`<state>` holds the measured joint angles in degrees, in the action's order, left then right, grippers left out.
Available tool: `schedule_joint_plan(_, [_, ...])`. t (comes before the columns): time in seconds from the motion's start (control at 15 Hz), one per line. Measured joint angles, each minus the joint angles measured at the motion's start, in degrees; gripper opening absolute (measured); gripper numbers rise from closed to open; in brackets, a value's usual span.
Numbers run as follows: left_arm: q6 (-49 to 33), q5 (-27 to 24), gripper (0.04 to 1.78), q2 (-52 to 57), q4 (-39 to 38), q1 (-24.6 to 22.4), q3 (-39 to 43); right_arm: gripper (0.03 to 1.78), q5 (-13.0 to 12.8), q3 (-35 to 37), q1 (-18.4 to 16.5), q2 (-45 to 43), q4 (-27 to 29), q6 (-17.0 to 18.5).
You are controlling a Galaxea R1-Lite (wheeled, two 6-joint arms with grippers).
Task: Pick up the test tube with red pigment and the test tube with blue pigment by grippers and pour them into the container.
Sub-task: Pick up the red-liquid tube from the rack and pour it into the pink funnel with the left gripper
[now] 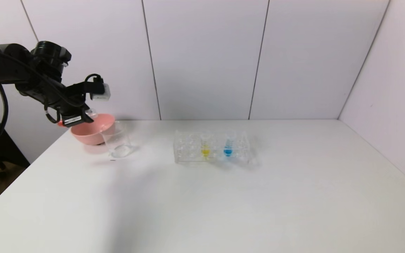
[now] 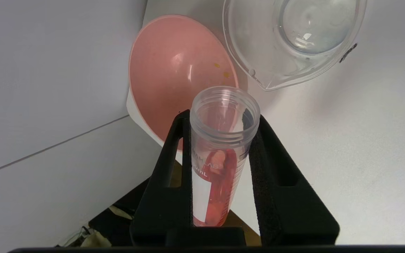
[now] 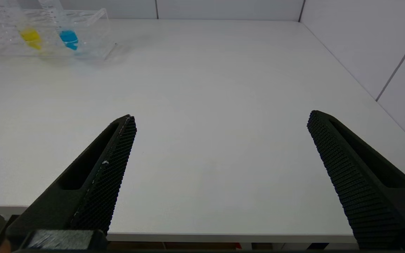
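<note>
The left gripper [image 2: 220, 140] is clamped on the test tube with red pigment [image 2: 220, 158], its two black fingers pressing the tube's sides just below the threaded open mouth, with no gap left between pad and plastic. The tube lies tipped, mouth forward and rounded end back toward the wrist, and the orange-red liquid sits spread along its lower wall. That tilt reads as the start of a pour: the mouth points right, in over the table toward the vessels.

Seen from the robot's head, the left gripper [image 1: 77, 117] hangs above the table's far-left corner, at about ten o'clock from the table's middle. Under and just beyond it sits a pink bowl [image 1: 93, 133], and the container [image 1: 118, 140], a clear beaker with a pouring lip, stands just beside the bowl at its four o'clock. In the wrist view the tube's mouth lines up more with the bowl's rim [image 2: 160, 70] than with the beaker [image 2: 294, 38], so by my judgement the arm needs to carry the mouth farther over the beaker before tipping more.

Toward the table's middle stands a clear rack [image 1: 211, 147] holding a yellow-liquid tube [image 1: 205, 146] and, at its three o'clock, the test tube with blue pigment [image 1: 227, 146], upright and untouched.

The right gripper [image 3: 220, 140] is parked at the table's near edge, its jaws wide apart and holding nothing.
</note>
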<state>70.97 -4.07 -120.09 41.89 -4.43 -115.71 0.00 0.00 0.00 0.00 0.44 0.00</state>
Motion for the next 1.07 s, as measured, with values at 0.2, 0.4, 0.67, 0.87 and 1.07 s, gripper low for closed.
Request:
schedule_joint_plan(0.2, [0.2, 0.7, 0.50, 0.0, 0.0, 0.6, 0.0, 1.77, 0.0, 0.0, 0.0, 0.0, 0.0, 0.0])
schedule_joint_plan(0.4, [0.3, 0.9, 0.50, 0.0, 0.1, 1.3, 0.0, 1.77, 0.0, 0.0, 0.0, 0.0, 0.0, 0.0])
schedule_joint_plan(0.67, [0.5, 2.0, 0.50, -0.1, 0.2, 1.8, 0.0, 1.77, 0.0, 0.0, 0.0, 0.0, 0.0, 0.0])
schedule_joint_plan(0.87, [0.6, 3.5, 0.50, -0.5, 0.3, 2.2, 0.0, 1.77, 0.0, 0.0, 0.0, 0.0, 0.0, 0.0])
schedule_joint_plan(1.07, [1.8, 4.7, 0.50, -0.7, 0.4, 2.5, 0.0, 1.77, 0.0, 0.0, 0.0, 0.0, 0.0, 0.0])
